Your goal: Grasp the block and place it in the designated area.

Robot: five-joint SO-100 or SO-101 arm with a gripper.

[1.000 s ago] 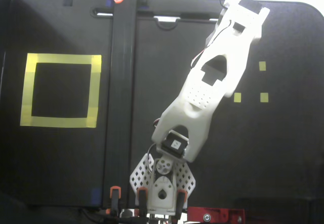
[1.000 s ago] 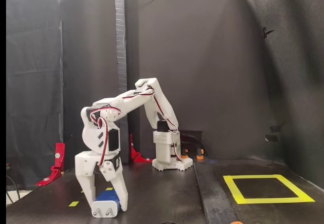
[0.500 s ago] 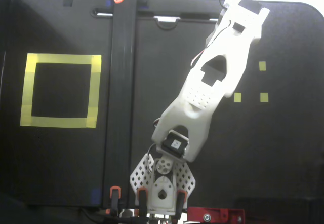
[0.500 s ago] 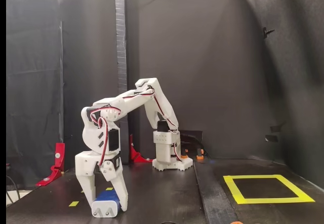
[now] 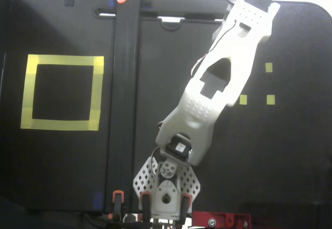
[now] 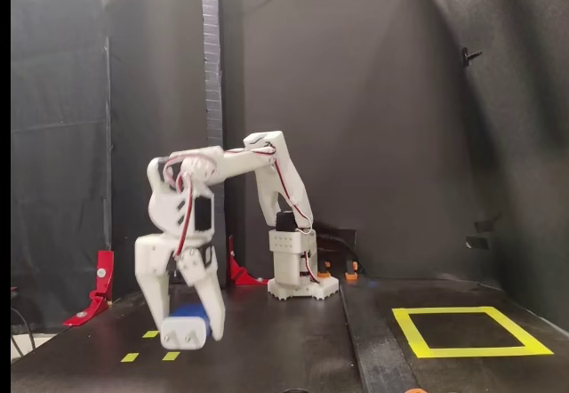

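In a fixed view from the side, my gripper (image 6: 188, 331) points down at the left of the mat. Its two white fingers (image 6: 156, 300) are closed on the small dark-blue block (image 6: 189, 316), which sits at or just above the mat among the tiny yellow squares. In a fixed view from above, my white arm (image 5: 218, 84) reaches to the upper right and hides the block. The designated area is a large yellow tape square, far left from above (image 5: 62, 60) and far right from the side (image 6: 467, 351), well away from the gripper.
Three tiny yellow squares (image 5: 268, 67) show beside the arm. A black floor strip runs between the arm's side and the yellow square. The arm's base (image 6: 293, 277) is clamped at the mat's edge. A red part (image 6: 100, 282) stands at the left.
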